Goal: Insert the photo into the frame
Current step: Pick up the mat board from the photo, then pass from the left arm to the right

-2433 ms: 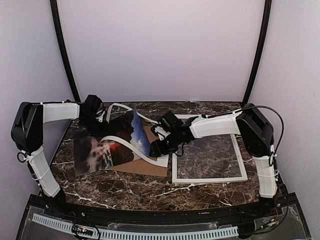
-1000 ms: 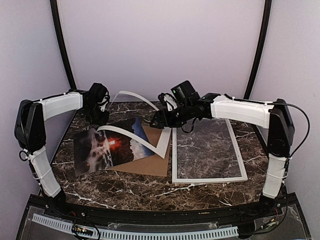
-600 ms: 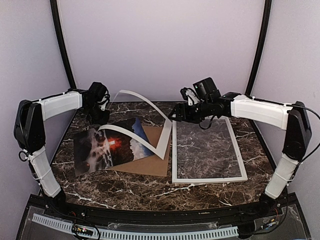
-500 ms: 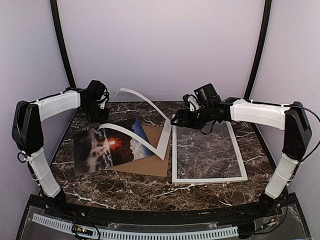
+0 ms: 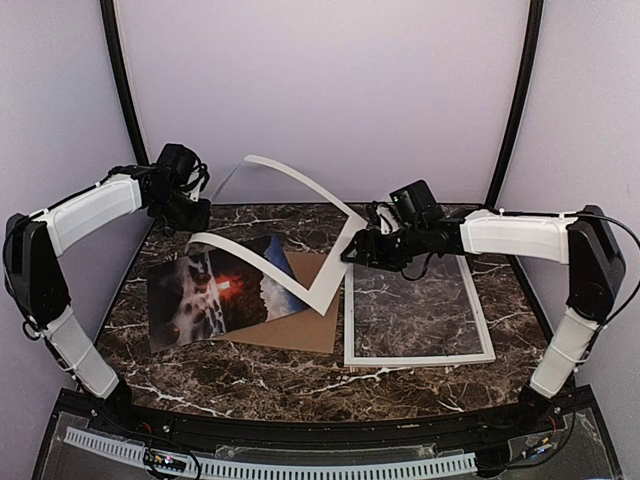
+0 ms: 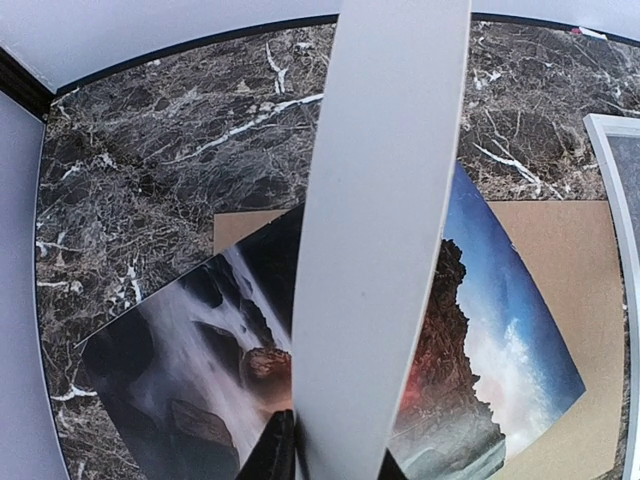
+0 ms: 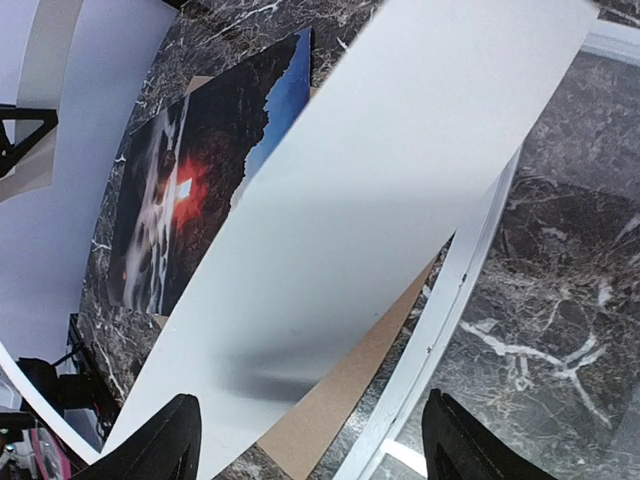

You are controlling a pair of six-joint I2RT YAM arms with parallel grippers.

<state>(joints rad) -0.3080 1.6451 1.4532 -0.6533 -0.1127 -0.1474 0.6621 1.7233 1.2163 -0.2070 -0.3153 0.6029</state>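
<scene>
The frame (image 5: 419, 358) lies flat on the marble table (image 5: 250, 375), with the stone showing through its opening. Left of the frame, the photo (image 5: 215, 295) rests partly on a brown board (image 5: 305, 332) that lies just beside the frame's left side. A white mat (image 5: 325, 280) arches above both, one corner down near the frame. Far left of the frame, the left gripper (image 5: 190, 220) pinches the mat's raised end. The right gripper (image 5: 356, 250) hovers at the frame's far left corner.

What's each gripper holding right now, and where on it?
Left gripper is shut on the mat, pinching one of its border strips; the mat is raised over the photo. Right gripper is open near the mat, holding nothing.
</scene>
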